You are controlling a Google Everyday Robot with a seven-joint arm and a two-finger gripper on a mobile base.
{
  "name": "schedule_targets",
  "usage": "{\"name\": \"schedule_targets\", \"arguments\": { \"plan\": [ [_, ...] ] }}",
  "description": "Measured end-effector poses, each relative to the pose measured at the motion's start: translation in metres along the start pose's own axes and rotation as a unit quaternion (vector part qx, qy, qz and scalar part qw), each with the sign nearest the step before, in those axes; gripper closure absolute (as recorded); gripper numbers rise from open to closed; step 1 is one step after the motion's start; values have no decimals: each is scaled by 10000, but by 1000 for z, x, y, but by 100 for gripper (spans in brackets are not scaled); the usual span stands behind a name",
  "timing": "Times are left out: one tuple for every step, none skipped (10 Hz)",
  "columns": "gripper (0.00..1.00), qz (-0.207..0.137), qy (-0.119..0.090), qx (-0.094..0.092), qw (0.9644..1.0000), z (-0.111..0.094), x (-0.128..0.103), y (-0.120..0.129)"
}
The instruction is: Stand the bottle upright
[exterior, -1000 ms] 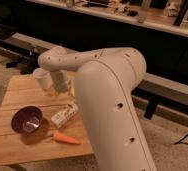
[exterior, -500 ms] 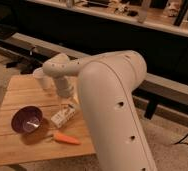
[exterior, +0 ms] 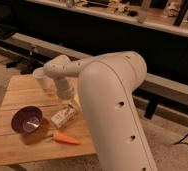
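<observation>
Camera view: the small pale translucent bottle (exterior: 64, 116) with whitish label lies on its side near the wooden bench's (exterior: 22, 95) right edge, beside the round purple bowl (exterior: 27, 120), with an orange carrot (exterior: 66, 138) just nearer the front edge. The gripper (exterior: 67, 94) hangs just above the bottle, fingers wide and holding nothing, apparently placed to descend for a grasp; uprighting is not yet begun.

We are seeing a pale wooden slatted table (exterior: 22, 92) standing on a speckled beige floor (exterior: 172, 147), a long dark counter (exterior: 137, 42) running behind.
</observation>
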Motion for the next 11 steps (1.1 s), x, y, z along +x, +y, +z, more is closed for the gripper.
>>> {"name": "schedule_targets", "arguments": {
  "plan": [
    [20, -1, 1, 1, 10000, 0, 0, 0],
    [20, 0, 1, 1, 10000, 0, 0, 0],
    [20, 0, 0, 1, 10000, 0, 0, 0],
    [20, 0, 1, 1, 10000, 0, 0, 0],
    [20, 0, 1, 1, 10000, 0, 0, 0],
    [20, 0, 1, 1, 10000, 0, 0, 0],
    [20, -2, 1, 2, 10000, 0, 0, 0],
    [20, -9, 0, 2, 10000, 0, 0, 0],
    [20, -24, 0, 2, 10000, -1, 0, 0],
    [20, -47, -13, -13, 10000, -2, -1, 0],
    [20, -55, -21, -52, 10000, -2, -2, 0]
  ]
}}
